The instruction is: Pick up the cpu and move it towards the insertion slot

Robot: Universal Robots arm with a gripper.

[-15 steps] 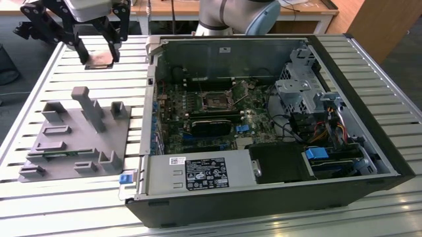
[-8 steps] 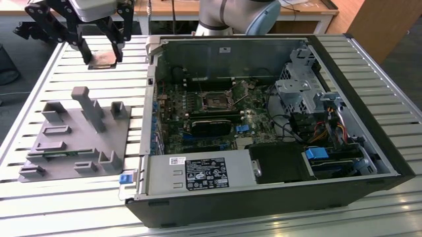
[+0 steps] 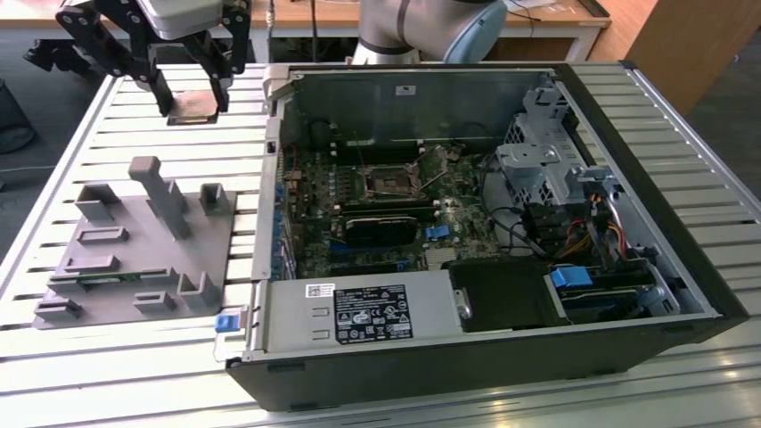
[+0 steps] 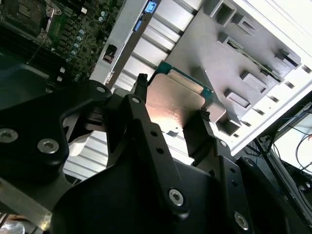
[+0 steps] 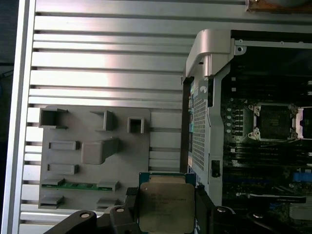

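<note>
Exterior view: your claw [image 3: 194,101] hangs above the slatted bench [image 3: 143,116], pinching the cpu [image 3: 194,114] by two opposite edges, clear of the surface. It sits toward the exterior view's left, beside the open computer case [image 3: 642,205] and past the far end of the grey fixture [image 3: 137,241].

In the second wrist view you see the claw [image 4: 170,105] with one black fingertip [image 4: 141,80] on each side of the chip; the cpu [image 4: 178,100] lies flat between them, its shiny face catching light and a green rim showing along one edge. The first wrist view gives you the cpu [image 5: 166,207] from its metal lid side, held level over the bench [image 5: 107,58], between the grey fixture [image 5: 92,156] and the case wall [image 5: 207,97].

The insertion slot [image 3: 389,180] sits inside the case on the green board, a dark square in a metal frame, well apart from the held chip. In the first wrist view the insertion slot [image 5: 273,122] lies beyond the case wall. The grey fixture with its upright posts rests on the bench near the case.
</note>
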